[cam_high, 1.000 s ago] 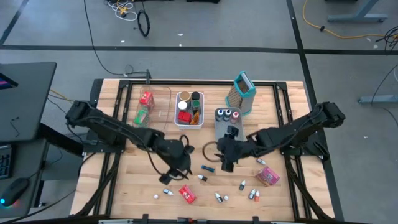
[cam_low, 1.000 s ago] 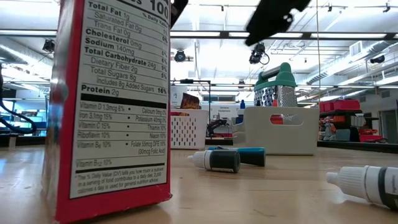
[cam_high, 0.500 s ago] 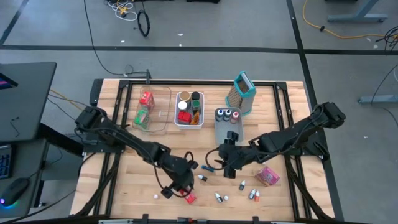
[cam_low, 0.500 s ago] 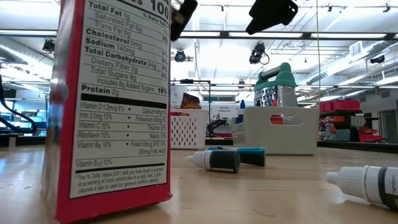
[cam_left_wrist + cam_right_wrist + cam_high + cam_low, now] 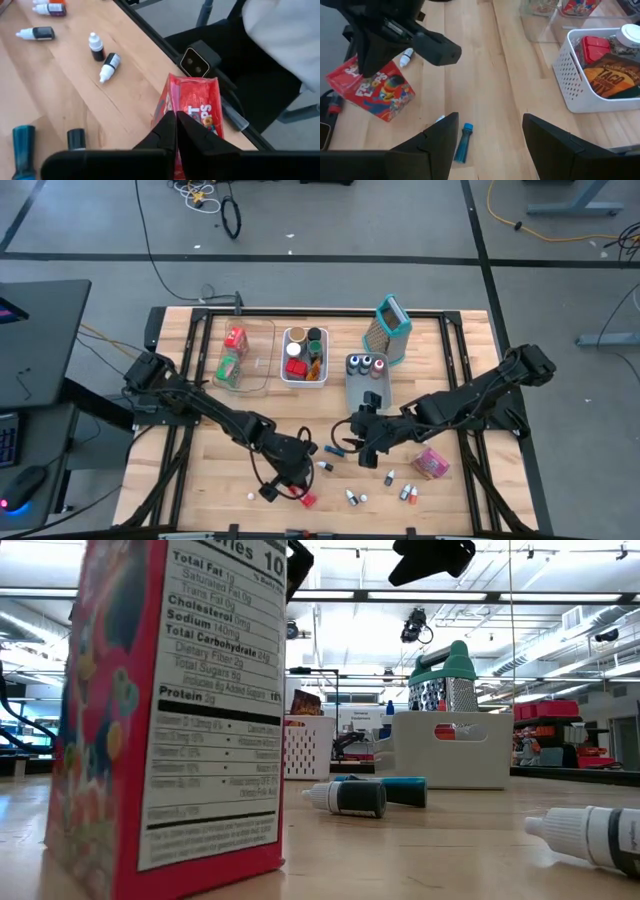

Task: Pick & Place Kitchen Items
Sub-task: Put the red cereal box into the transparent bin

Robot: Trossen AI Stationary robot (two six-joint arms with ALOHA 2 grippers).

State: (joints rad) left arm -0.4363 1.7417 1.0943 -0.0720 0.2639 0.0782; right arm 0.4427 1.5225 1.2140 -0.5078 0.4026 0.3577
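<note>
High view: the left hand point(image 5: 297, 485) is closing on the red packet point(image 5: 306, 499) near the counter's point(image 5: 230, 450) front edge. Left wrist view: its fingers point(image 5: 167, 131) are sitting closed against the packet — no clear grip. Right wrist view: the right hand point(image 5: 490, 131) is hovering open above a teal tube point(image 5: 462, 142).

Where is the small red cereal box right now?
In the high view, the small red cereal box sits near the table's front edge, left of centre, under the left gripper, beside scattered small dropper bottles.
</note>
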